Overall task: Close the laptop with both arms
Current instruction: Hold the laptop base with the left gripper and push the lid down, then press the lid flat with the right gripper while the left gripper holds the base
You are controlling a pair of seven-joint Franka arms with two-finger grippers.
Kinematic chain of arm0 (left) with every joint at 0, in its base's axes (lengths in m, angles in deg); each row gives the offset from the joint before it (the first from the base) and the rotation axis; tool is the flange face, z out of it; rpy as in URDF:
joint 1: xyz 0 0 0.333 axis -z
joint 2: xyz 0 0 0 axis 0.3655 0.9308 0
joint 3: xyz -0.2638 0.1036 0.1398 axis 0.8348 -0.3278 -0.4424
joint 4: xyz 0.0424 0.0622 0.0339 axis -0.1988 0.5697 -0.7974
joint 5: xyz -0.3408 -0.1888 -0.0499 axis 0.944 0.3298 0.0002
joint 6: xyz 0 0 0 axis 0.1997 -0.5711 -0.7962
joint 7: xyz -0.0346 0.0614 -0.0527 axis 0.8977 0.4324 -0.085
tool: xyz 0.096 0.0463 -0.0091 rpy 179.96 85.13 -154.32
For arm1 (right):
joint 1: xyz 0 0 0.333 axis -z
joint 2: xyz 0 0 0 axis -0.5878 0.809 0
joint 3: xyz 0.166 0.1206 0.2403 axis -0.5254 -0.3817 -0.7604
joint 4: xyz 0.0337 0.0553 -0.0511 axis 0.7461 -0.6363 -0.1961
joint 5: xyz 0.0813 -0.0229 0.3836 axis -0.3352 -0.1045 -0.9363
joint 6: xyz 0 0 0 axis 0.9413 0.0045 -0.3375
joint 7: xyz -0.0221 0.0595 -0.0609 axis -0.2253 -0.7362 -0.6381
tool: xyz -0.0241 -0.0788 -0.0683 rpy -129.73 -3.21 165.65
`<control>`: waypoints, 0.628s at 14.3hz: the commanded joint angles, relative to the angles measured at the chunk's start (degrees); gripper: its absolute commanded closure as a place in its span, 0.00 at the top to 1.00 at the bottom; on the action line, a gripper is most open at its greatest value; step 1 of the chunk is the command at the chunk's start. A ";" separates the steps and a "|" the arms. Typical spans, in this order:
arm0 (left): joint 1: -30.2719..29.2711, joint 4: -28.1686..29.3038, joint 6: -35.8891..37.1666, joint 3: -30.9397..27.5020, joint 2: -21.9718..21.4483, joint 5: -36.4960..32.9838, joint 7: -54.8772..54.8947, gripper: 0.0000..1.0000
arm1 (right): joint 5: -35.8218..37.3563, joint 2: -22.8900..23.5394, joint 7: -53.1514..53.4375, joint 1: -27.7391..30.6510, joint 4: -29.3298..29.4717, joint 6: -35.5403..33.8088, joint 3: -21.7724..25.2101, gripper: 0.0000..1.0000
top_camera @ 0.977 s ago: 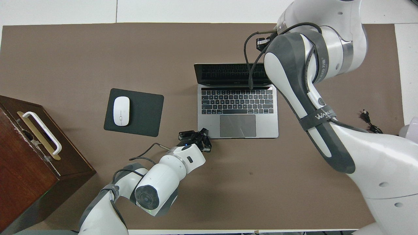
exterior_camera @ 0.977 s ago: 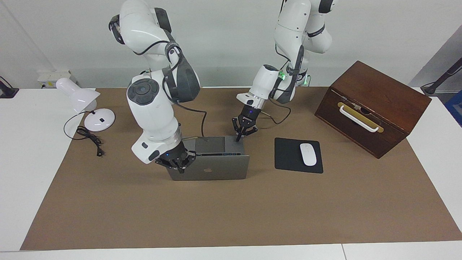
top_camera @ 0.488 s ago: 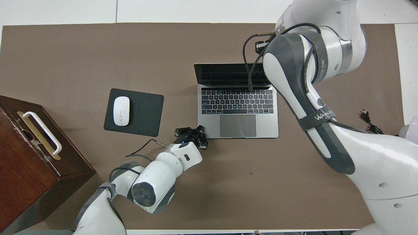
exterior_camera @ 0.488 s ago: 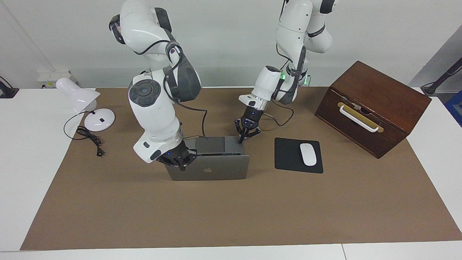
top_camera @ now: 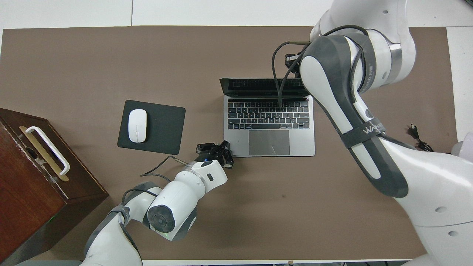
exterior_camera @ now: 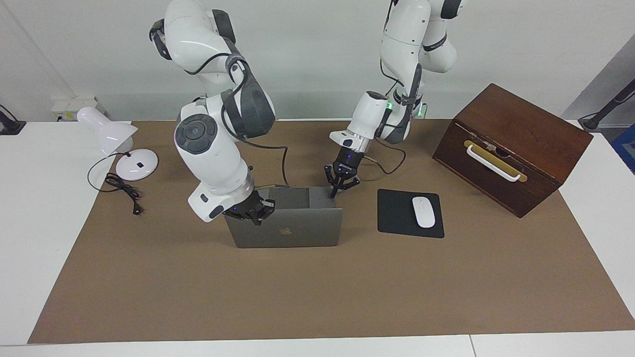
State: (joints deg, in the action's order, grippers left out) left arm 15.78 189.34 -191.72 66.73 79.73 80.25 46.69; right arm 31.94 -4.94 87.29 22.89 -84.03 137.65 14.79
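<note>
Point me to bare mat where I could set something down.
Widest bare stretch: mat farther from the robots than the laptop and mouse pad. Also between lamp and laptop. Crowded around the laptop: right gripper at its lid, left gripper at its base corner.

The laptop (exterior_camera: pixel 287 230)'s lid has tipped further toward the robots and now stands steeper, so in the facing view it hides the keyboard strip that showed above its top edge a second ago, and from overhead the screen looks narrower. The right gripper (exterior_camera: pixel 254 214), closed, has moved with the lid's upper corner at the right arm's end of the table. The left gripper (exterior_camera: pixel 340 187), closed, has slid off the base's near corner to just outside it.
</note>
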 commanded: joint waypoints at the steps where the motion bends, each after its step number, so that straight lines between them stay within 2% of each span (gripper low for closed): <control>1: -0.57 -0.58 -0.92 -0.01 3.18 -0.19 1.51 0.00 | -3.50 -3.91 1.27 1.15 -6.30 -1.65 -0.37 0.00; 5: -0.04 -0.59 -0.92 -0.01 3.18 -0.01 1.60 0.00 | -4.03 -5.49 1.27 1.68 -10.17 -3.32 -0.37 0.00; 9: 0.13 -0.67 -0.92 -0.01 3.18 0.16 1.60 0.00 | -5.97 -7.77 1.27 1.86 -16.66 -3.07 -0.37 0.00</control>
State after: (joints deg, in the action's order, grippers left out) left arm 15.78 189.35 -191.89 66.76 79.81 80.25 47.30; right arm 27.50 -9.20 87.61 24.01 -94.50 134.39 14.90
